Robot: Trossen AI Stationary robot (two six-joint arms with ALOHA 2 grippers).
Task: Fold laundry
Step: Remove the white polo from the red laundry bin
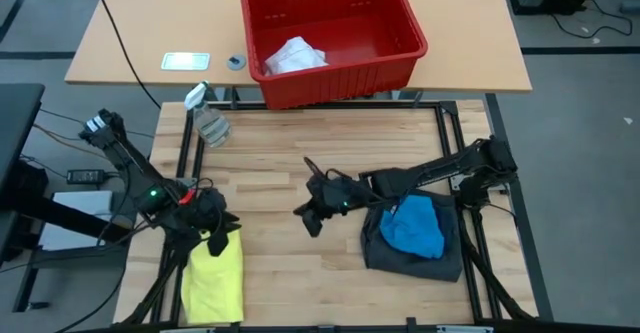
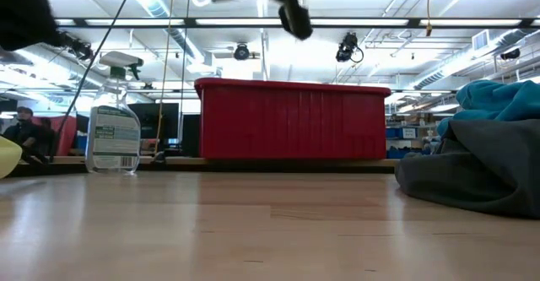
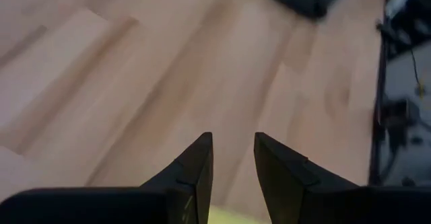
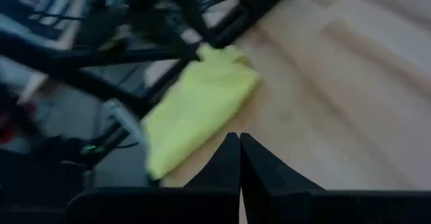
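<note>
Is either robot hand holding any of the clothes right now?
Neither is. The left gripper is open over the table by the yellow shirt, with nothing between its fingers. The right gripper is shut and empty, above bare wood.

A red slotted basket stood at the far side, resting across the edge between the pale back table and the wooden worktop. A crumpled white cloth lay inside it toward its left. Left of the basket, a clear spray bottle stood on the worktop's far left corner. Farther back on the pale table sat a small flat card and a little round object.
</note>
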